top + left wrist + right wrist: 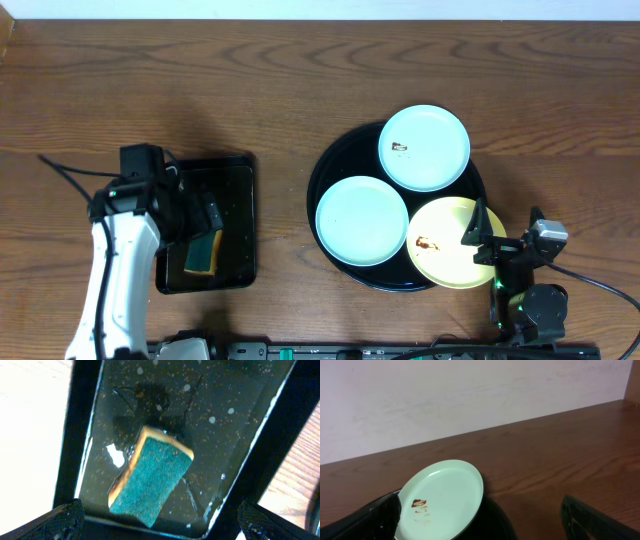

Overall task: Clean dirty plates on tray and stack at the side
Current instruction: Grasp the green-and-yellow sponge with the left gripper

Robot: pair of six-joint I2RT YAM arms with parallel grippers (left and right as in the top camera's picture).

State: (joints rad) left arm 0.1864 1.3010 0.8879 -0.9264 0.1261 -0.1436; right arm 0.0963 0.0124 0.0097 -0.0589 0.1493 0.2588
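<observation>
Three plates (424,148) crowd the round tray (335,160), the yellow plate (445,250) overhanging its rim. The left fingers (65,520) gape wide over the sponge (152,477). The right fingers (600,522), wide and empty, hang beside it, where a nudge could tip it onto the desk (300,80).

A dark, wood-grained bench (300,80) fills the room's middle. At about 9 o'clock on it sits a small rectangular black tray (250,220), glossy and raised at the rim. A sponge (202,252) lies flat inside, toward the tray's 6 o'clock end, teal scrubbing face up over a yellow body. Up close the tray's floor looks wet and speckled, and a white glint shows just beside the sponge at its 9 o'clock. A pale wall (470,395) stands behind the bench.
</observation>
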